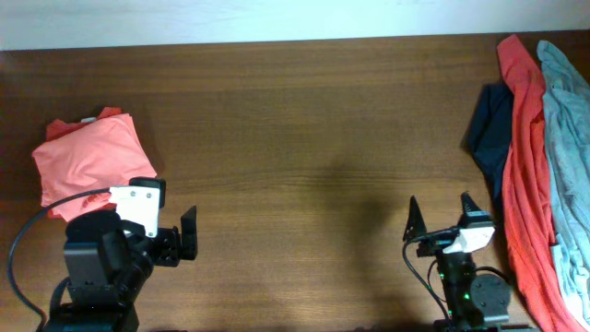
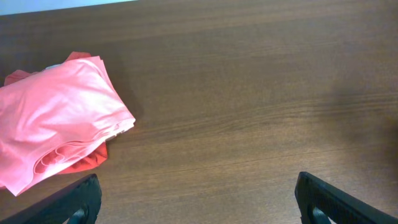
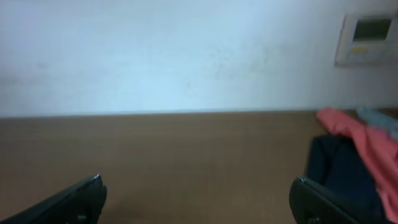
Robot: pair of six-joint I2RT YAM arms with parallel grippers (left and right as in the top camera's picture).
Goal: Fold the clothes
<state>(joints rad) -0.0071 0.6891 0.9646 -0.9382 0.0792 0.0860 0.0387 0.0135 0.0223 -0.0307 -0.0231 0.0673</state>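
A folded salmon-pink shirt (image 1: 90, 159) lies at the table's left on top of a red garment; it also shows in the left wrist view (image 2: 59, 118) with the red garment (image 2: 87, 160) peeking out under it. A pile of unfolded clothes lies at the right edge: a coral-red one (image 1: 527, 157), a grey-blue one (image 1: 570, 138) and a navy one (image 1: 489, 129). The right wrist view shows the coral-red (image 3: 364, 134) and navy (image 3: 339, 168) ones. My left gripper (image 1: 171, 235) is open and empty just right of the folded shirt. My right gripper (image 1: 441, 217) is open and empty left of the pile.
The wooden table (image 1: 304, 138) runs to a white wall at the back. A wall thermostat (image 3: 368, 37) shows in the right wrist view. The arm bases stand at the front edge.
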